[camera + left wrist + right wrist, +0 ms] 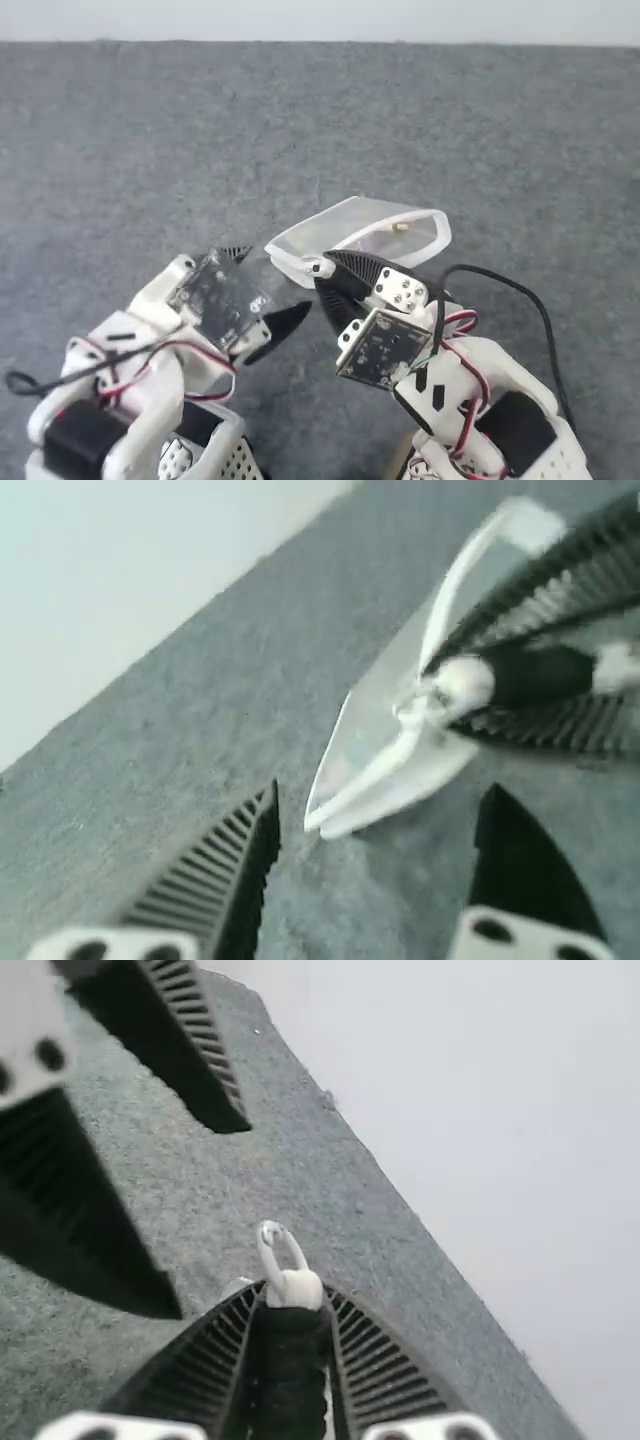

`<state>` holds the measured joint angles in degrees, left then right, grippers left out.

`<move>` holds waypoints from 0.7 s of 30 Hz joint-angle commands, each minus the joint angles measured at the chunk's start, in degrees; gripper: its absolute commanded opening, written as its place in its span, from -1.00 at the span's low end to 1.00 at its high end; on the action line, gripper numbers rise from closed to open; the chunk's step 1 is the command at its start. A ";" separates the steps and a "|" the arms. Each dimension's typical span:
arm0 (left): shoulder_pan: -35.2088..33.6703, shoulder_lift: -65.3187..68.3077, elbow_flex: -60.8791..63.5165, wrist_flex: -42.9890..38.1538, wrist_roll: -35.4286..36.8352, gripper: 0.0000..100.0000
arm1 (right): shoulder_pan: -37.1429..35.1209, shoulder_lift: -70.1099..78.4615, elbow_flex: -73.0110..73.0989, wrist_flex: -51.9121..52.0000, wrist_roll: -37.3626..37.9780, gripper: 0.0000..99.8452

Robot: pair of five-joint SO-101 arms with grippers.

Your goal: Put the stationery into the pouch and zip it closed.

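Observation:
The translucent pouch is held up above the grey carpet, with a small pale item showing through it. My right gripper is at the pouch's near end, shut on the white zipper pull and its black tab. In the left wrist view that gripper pinches the pull at the pouch edge. My left gripper is open just beside the pouch's near corner, with nothing in it, and its fingers straddle bare carpet. Those open fingers stand across from my right gripper.
Grey carpet covers the table, up to a pale wall at the back. A black cable loops by the right arm. Both arm bases crowd the near edge.

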<state>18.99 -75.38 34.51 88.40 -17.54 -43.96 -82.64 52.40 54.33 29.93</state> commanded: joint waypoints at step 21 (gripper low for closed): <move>6.68 -1.67 24.31 -30.51 0.79 -0.47 | 0.84 -1.19 -4.48 -1.45 -2.02 -0.99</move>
<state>25.14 -76.00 59.03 61.58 -17.54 -43.87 -82.73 52.40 54.33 28.35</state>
